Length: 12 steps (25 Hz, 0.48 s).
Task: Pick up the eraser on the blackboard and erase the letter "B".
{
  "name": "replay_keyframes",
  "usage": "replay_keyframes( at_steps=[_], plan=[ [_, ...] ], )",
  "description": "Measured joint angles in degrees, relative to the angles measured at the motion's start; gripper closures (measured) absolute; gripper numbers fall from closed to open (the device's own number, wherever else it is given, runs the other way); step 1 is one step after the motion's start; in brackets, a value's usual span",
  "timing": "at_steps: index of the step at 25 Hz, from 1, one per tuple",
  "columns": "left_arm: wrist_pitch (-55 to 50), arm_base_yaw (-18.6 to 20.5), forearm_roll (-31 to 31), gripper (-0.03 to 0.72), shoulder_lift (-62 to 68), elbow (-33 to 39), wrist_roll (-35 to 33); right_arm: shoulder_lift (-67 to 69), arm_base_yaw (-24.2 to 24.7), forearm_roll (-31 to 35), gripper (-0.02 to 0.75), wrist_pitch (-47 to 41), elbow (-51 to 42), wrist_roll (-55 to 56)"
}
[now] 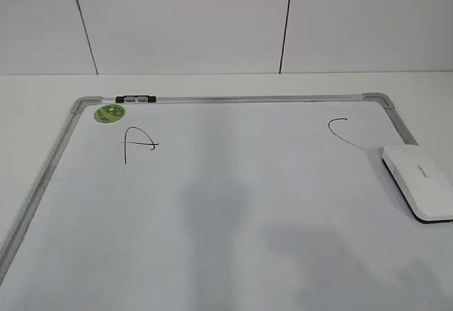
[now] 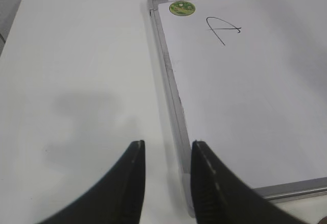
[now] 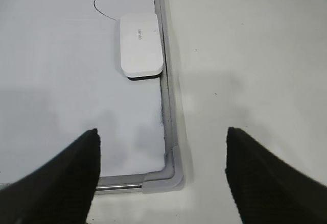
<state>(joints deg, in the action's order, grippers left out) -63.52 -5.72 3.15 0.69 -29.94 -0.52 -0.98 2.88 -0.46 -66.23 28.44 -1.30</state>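
Ahead of my right gripper (image 3: 161,175), its jaws spread wide and empty, the white rounded-rectangular plastic eraser (image 3: 141,44) lies on the silver-framed white blackboard (image 3: 169,132), long axis pointing away from me. My left gripper (image 2: 167,183), slightly parted, sits farther off.

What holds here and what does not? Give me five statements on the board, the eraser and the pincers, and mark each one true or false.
1. The white rounded-rectangular plastic eraser lies on the white dry-erase board with the silver-grey frame, by its right edge. True.
2. The right pincer is shut on the eraser. False: it is open and empty, apart from the eraser.
3. Three letters are on the board. False: only the handwritten black "A" and "C" show.
4. The small round green magnet sits in the board's far left corner. True.
5. The left pincer holds the thin black-and-clear marker. False: it is empty; the marker lies on the far frame rail.
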Motion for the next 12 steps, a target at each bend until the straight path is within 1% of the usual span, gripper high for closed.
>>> replay_keyframes(
  at_steps=[12],
  plan=[
    [0.0, 0.0, 0.0, 0.451, 0.0, 0.0, 0.0, 0.0, 0.0, -0.09, 0.151, 0.0, 0.0, -0.21]
  ],
)
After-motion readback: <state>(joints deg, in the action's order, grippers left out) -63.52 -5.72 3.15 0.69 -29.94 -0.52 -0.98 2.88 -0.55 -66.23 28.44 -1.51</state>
